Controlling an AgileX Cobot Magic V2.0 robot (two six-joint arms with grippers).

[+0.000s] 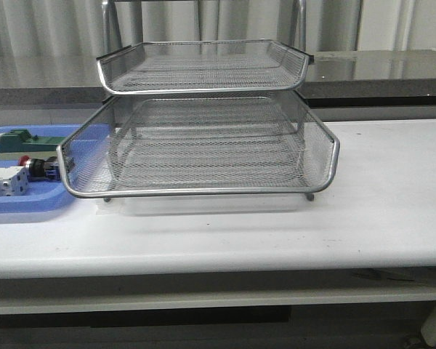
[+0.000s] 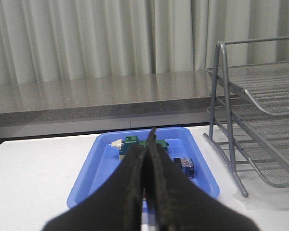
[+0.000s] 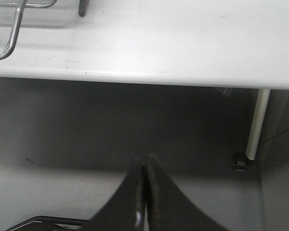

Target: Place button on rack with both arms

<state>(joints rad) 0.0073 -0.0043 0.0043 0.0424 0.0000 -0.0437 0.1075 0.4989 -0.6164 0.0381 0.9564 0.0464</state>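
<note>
The button [image 1: 36,169] lies on its side in the blue tray [image 1: 29,205] at the left of the table, red head to the left, just beside the rack's lower front corner. In the left wrist view its blue-black rear block [image 2: 184,166] shows just beside my fingers; its red head is hidden. The silver wire rack [image 1: 203,145] stands mid-table, its tiers bare. My left gripper [image 2: 151,137] is shut on nothing, back from the tray [image 2: 101,168]. My right gripper [image 3: 147,161] is shut and empty, out past the table's front edge. Neither arm shows in the front view.
The tray also holds a green flat component [image 1: 18,139] and a white switch block [image 1: 3,182]. A rack corner [image 3: 9,38] and a white table leg [image 3: 256,126] show in the right wrist view. A grey counter and curtain run behind the table.
</note>
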